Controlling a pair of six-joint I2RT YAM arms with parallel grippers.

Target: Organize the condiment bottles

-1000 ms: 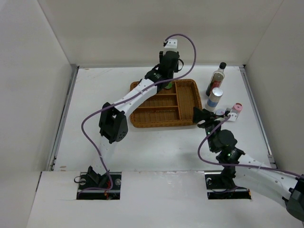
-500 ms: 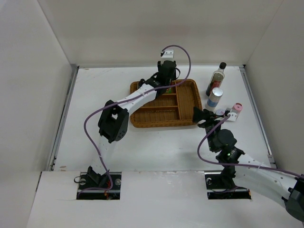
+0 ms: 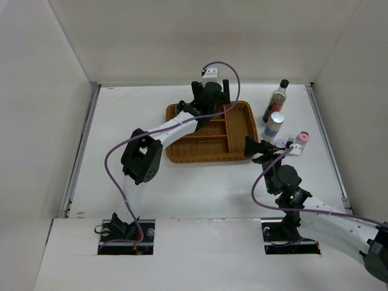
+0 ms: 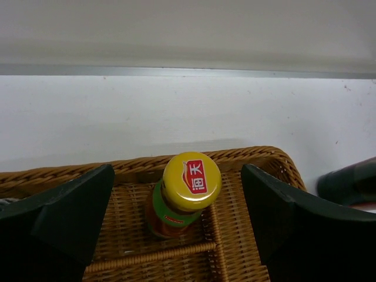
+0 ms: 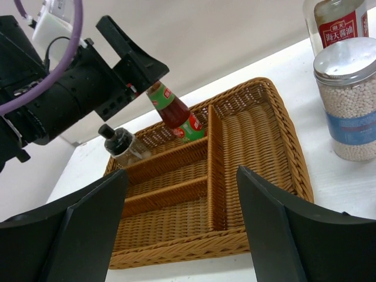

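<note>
Your left tool (image 3: 210, 104) is spreading off the yellow-capped bottle (image 4: 191, 181) in the wicker tray (image 5: 294, 170). Be lifting straight up past its cap. Your right tool (image 5: 182, 223) is hanging spread, empty.

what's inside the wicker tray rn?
Two bottles along the wicker tray's far side: the yellow-capped bottle and, to its left, the squat black-capped bottle. Other compartments show bare weave. From above, the open left gripper covers the yellow-capped one.

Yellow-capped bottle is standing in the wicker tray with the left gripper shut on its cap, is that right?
Not quite. The yellow-capped bottle does stand in the wicker tray, but the left gripper is open: the left wrist view shows its fingers spread either side, clear of the cap.
</note>
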